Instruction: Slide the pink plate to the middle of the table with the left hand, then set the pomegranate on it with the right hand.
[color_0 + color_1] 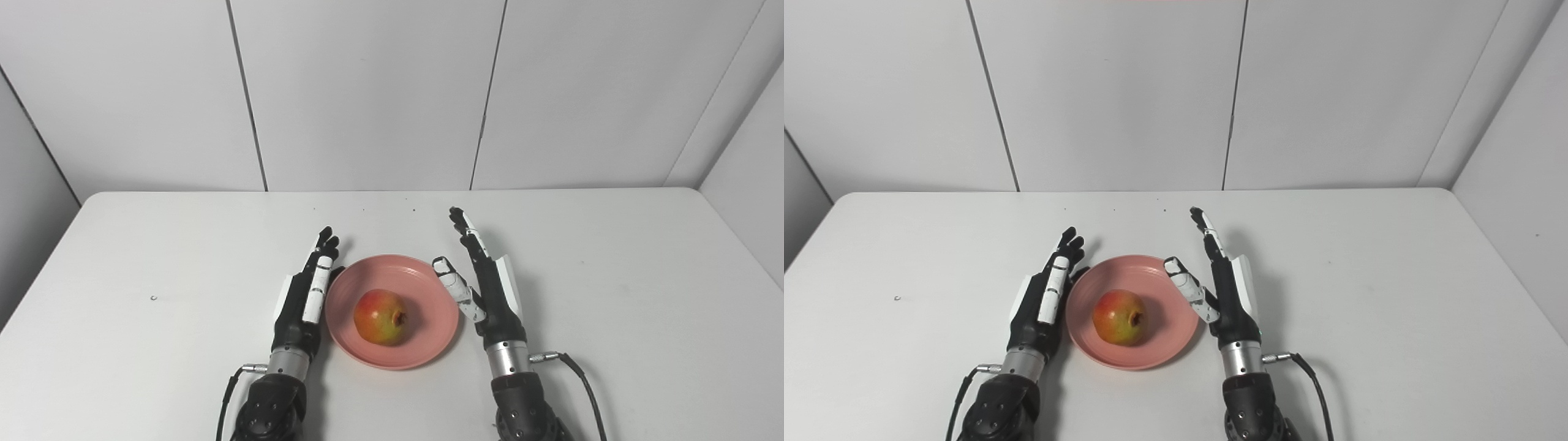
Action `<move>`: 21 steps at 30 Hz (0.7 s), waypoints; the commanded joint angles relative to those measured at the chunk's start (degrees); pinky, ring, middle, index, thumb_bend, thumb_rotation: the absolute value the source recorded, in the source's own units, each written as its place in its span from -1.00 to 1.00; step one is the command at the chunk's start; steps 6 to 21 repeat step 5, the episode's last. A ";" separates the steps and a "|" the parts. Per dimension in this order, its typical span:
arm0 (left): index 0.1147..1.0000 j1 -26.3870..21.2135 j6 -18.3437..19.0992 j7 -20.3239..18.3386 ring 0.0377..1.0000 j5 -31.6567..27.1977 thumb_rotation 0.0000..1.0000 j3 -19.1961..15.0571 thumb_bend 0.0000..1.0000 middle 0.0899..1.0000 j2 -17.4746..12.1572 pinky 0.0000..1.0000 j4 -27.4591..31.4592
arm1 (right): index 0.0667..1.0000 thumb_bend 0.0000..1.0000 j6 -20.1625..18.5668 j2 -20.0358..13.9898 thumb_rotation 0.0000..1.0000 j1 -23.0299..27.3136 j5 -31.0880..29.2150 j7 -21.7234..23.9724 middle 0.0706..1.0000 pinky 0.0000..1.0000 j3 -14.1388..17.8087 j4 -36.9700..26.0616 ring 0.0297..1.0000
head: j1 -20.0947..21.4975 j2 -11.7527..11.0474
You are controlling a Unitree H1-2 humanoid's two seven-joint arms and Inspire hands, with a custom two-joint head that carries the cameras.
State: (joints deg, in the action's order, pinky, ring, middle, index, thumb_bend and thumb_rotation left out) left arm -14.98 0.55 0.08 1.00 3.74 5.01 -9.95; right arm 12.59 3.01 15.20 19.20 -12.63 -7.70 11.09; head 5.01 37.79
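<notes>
From the left eye view, you have the pink plate (392, 311) sitting near the middle of the white table (612, 294), toward the near side, with the pomegranate (381, 317) resting inside it, a little left of the plate's centre, its crown end turned to the right. Your left hand (304, 297) stands edge-up just beside the plate's left rim, fingers stretched forward and close together, holding nothing; you cannot tell from here whether it touches the rim or only stands against it. Your right hand (484, 278) stands on the other side, spread wide and empty, fingers pointing away toward the back wall, its thumb (456, 285) reaching in over the plate's right rim. A black cable (582, 383) runs back from the right wrist toward the bottom edge.

From the right eye view, you see the same layout shifted a little to the left. The plate (1164, 306) lies between your two hands, and the pomegranate (1119, 318) sits in it, red on top and yellow-green lower down, apart from both hands. The left hand (1041, 300) is flat and empty alongside the left rim. The right hand (1222, 282) is open with the thumb angled over the rim, clear of the fruit. A small dark speck (897, 298) marks the table far out to the left
</notes>
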 commanded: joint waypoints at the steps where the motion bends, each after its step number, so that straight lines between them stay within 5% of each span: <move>1: 0.91 -1.52 -0.66 0.32 0.96 -0.24 1.00 -0.33 -0.14 0.94 0.38 0.98 0.31 | 0.89 0.28 -0.40 1.02 1.00 0.92 -2.07 0.30 0.91 0.92 0.95 -1.30 0.95 | -0.08 0.01; 21: 0.92 -1.49 0.29 0.31 0.98 -0.03 1.00 -0.50 -0.09 0.95 0.21 1.00 0.77 | 0.85 0.27 0.84 1.99 1.00 1.03 -5.68 0.53 0.88 0.84 2.50 -0.02 0.90 | -0.08 0.05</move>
